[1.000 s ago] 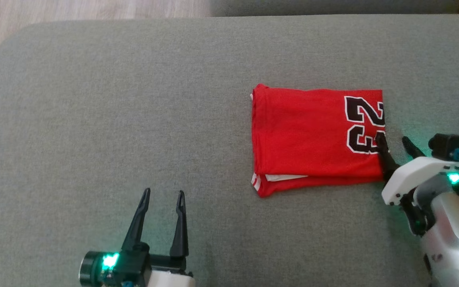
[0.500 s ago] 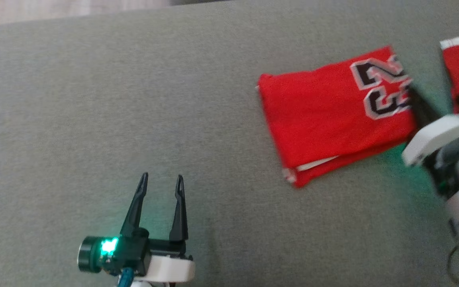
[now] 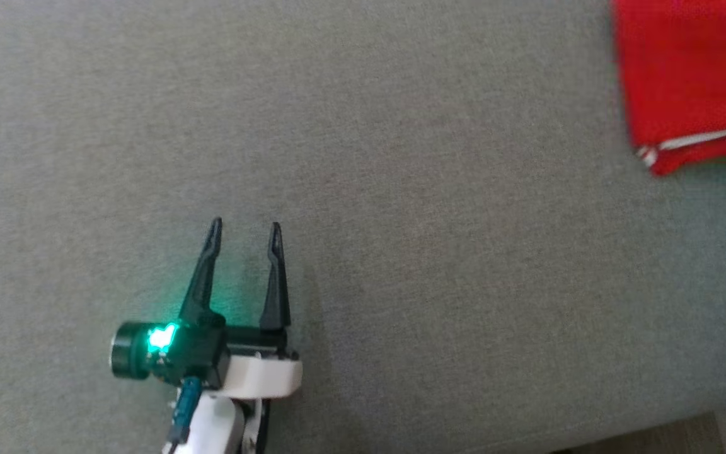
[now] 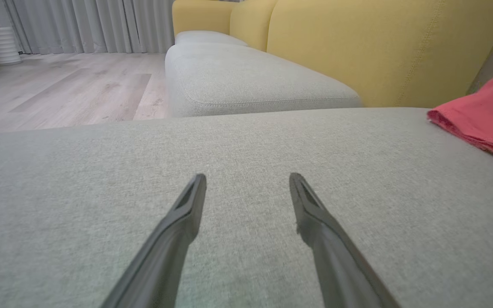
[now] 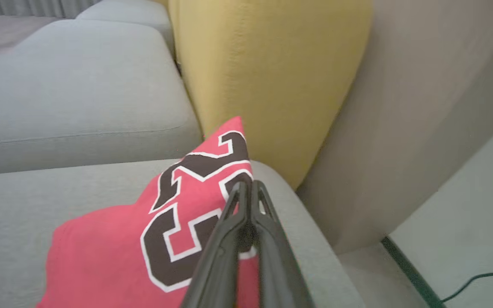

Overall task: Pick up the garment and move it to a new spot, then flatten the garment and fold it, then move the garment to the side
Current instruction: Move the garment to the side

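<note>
Since the right claw (image 5: 248, 185) was pinched shut on the folded garment (image 5: 109, 244) at its numbered edge, near the corner of the seat (image 5: 37, 192) by the yellow cushion (image 5: 272, 72), the carry would likely go best low and slow, so the thin layers did not slide apart. The left claw (image 3: 244, 224) hovered spread and empty over the grey woven seat. The garment was a soft red rectangle with white trim.

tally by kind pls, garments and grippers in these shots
garment: 1
grippers: 2 (left gripper open, right gripper shut on the garment)
total: 3
</note>
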Controlling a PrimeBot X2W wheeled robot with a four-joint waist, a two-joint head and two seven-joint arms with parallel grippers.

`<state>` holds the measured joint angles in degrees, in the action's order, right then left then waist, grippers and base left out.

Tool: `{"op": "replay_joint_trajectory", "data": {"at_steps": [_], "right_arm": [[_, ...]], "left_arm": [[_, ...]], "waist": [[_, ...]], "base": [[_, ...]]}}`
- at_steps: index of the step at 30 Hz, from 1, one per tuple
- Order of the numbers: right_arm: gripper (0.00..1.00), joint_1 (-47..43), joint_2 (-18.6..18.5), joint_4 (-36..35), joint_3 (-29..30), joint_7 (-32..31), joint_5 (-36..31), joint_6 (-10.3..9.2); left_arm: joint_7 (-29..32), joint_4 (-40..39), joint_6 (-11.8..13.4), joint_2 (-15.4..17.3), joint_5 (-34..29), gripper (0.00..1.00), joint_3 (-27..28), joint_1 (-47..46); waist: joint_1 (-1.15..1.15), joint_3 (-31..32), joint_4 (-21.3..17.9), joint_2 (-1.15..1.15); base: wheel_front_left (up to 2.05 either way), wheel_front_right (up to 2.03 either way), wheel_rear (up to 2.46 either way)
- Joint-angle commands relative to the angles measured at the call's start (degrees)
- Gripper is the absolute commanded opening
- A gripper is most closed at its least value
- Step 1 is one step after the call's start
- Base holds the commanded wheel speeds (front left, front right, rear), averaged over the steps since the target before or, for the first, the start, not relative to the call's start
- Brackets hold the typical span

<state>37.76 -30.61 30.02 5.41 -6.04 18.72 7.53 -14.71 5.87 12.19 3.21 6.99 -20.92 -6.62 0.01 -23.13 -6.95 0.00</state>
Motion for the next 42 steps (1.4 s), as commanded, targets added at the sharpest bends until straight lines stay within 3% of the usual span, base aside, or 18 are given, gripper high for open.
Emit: {"op": "replay_joint_trajectory", "data": {"at_steps": [1,5,9,12,17,24,27,35,42], "right_arm": [[1.0,0.32,-1.84,-3.09,3.22,-0.63,-2.08,-0.04],[1.0,-1.65,1.84,-7.47,8.52,-1.68,-6.33,-0.04],[1.0,-5.32,7.38,-12.35,7.67,-1.64,-8.82,-0.04],[1.0,-8.97,11.33,-14.4,4.58,-0.29,-8.63,-0.04],[1.0,-15.93,15.9,-13.59,-3.74,5.8,-4.77,-0.04],[1.0,-27.32,15.73,-9.87,-18.06,20.05,4.59,-0.04],[1.0,-29.96,16.17,-9.65,-19.88,20.85,3.71,-0.04],[1.0,-39.21,22.06,-18.8,-15.62,21.02,-4.96,-0.04],[1.0,-42.55,24.88,-20.75,-14.63,21.03,-7.57,-0.04]], "left_arm": [[-0.29,-1.63,0.29,-0.34,-0.47,1.0,2.04,-1.54],[-0.29,-1.5,-0.27,-0.34,-0.34,1.0,3.27,-2.61],[-0.29,-1.86,-1.44,-0.34,1.36,1.0,4.23,-2.85],[-0.29,-2.73,-2.86,-0.34,5.61,1.0,4.71,-2.04],[-0.29,-0.8,-4.16,-0.34,7.11,1.0,4.77,0.19],[-0.29,-1.48,-1.46,-0.34,6.79,1.0,5.56,5.78],[-0.29,-2.39,-1.45,-0.34,6.45,1.0,6.32,7.8],[-0.29,-4.53,-2.46,-0.34,3.44,1.0,9.31,13.56],[-0.29,-4.32,-3.27,-0.34,2.8,1.0,10.62,15.18]], "waist": [[-0.01,-1.48,-1.18,0.0],[-0.01,-1.24,-1.54,0.0],[-0.01,1.02,-0.97,0.0],[-0.01,3.83,-0.1,0.0],[-0.01,10.13,2.69,0.0],[-0.01,19.58,8.51,0.0],[-0.01,21.73,9.36,0.0],[-0.01,25.32,10.19,0.0],[-0.01,26.19,9.92,0.0]], "base": [[0.0,0.0,0.0],[0.0,0.0,0.0],[0.0,0.0,0.0],[0.0,0.0,0.0],[0.0,0.0,0.0],[0.0,0.0,0.0],[0.0,0.0,0.0],[0.0,0.0,0.0],[0.0,0.0,0.0]]}}
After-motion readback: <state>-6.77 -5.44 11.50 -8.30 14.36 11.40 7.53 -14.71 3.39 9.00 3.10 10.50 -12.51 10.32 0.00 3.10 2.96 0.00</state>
